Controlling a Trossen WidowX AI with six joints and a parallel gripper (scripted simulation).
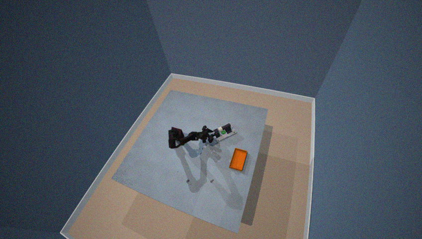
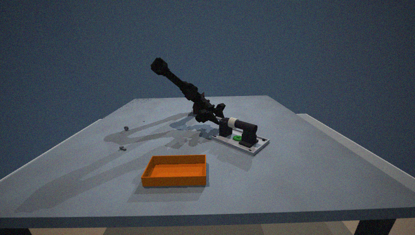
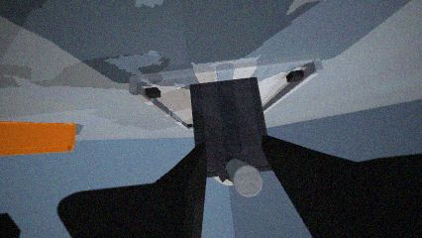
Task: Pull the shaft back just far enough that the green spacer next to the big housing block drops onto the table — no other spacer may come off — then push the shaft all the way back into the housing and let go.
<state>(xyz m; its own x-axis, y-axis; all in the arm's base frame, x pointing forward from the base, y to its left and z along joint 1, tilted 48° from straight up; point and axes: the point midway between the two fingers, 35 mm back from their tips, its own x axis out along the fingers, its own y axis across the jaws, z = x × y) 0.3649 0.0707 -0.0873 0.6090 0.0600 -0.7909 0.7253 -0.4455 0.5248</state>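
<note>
The green spacer [image 1: 223,131] [image 2: 237,140] lies flat on the pale base plate [image 1: 226,138] [image 2: 241,149], between the dark support block [image 2: 225,128] [image 3: 228,119] and the big dark housing block [image 1: 226,127] [image 2: 246,127]. A cream spacer [image 1: 220,129] [image 2: 232,122] sits up in line with the shaft, between the support and the housing. The grey shaft [image 2: 218,117] [image 3: 248,181] sticks out a short way from the support. My gripper [image 1: 212,135] [image 2: 218,118] [image 3: 233,144] is open around the shaft's end, with space on both sides. The shaft inside the housing is hidden.
An orange tray [image 1: 236,169] [image 2: 174,181] [image 3: 37,139] stands on the table near the fixture. Two small grey parts lie on the table: one [image 1: 187,180] [image 2: 126,128] farther back, the other [image 1: 211,180] [image 2: 123,148] nearer the tray.
</note>
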